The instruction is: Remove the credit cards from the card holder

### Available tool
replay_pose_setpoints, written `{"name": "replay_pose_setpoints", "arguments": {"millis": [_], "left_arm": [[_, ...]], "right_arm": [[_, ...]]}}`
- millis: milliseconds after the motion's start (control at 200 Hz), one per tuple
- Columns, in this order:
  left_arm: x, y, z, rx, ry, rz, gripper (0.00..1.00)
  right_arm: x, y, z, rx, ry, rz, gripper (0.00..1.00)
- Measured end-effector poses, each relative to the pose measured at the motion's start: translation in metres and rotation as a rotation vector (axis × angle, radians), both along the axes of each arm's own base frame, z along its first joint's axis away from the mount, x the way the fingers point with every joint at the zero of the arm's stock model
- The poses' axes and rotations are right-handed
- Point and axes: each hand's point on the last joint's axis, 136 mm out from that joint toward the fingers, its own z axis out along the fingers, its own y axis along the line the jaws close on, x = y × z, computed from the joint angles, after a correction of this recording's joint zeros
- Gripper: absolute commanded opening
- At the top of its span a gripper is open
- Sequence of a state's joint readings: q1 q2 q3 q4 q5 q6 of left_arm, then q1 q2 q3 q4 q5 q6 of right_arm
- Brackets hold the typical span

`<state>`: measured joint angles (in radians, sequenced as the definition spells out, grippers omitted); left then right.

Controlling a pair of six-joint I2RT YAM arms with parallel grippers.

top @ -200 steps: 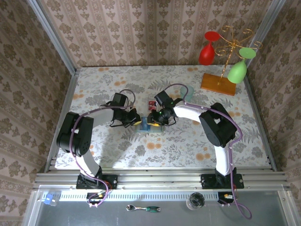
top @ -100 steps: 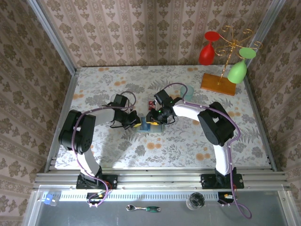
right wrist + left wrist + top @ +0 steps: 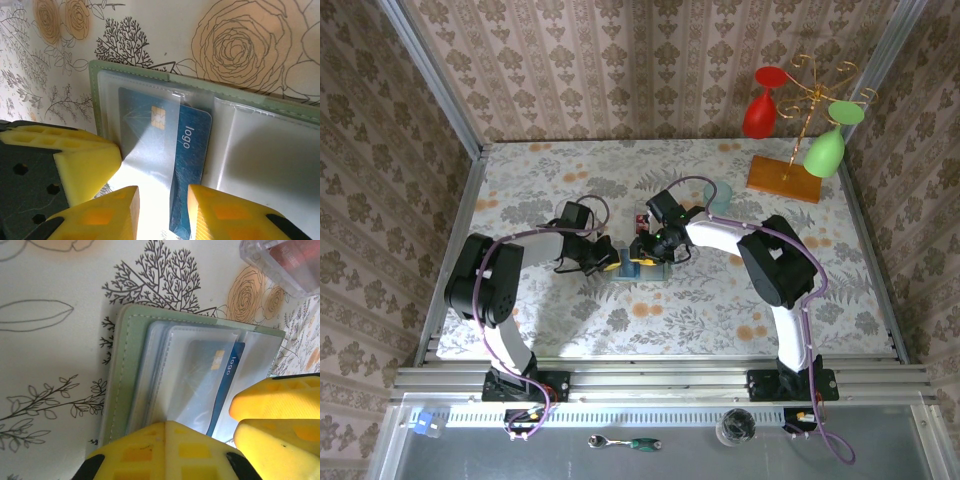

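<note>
Little has changed this past second; my left claw (image 3: 608,262), shut, pins the card holder (image 3: 130,68) from nine o'clock at table centre; my right claw (image 3: 162,196), part open, straddles the half-drawn blue credit card (image 3: 194,150); extraction seems stalled.

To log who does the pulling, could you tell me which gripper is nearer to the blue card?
Right. The right gripper has its fingers either side of the exposed end of the blue card; the left gripper, shut, rests on the card holder beside the card.
</note>
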<state>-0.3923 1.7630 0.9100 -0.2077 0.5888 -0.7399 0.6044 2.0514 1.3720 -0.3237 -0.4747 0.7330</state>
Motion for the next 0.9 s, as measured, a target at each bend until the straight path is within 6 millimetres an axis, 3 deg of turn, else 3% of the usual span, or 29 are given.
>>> {"name": "replay_pose_setpoints", "arguments": {"millis": [240,900], "left_arm": [[-0.0001,-0.0001,0.0001,0.0,0.0,0.0,0.0],[-0.0001,0.0,-0.0001,0.0,0.0,0.0,0.0]], "right_arm": [[-0.001,-0.0007,-0.0096,-0.011,0.018,0.0,0.32],[0.0003,-0.0016,-0.0095,-0.011,0.016,0.0,0.33]]}}
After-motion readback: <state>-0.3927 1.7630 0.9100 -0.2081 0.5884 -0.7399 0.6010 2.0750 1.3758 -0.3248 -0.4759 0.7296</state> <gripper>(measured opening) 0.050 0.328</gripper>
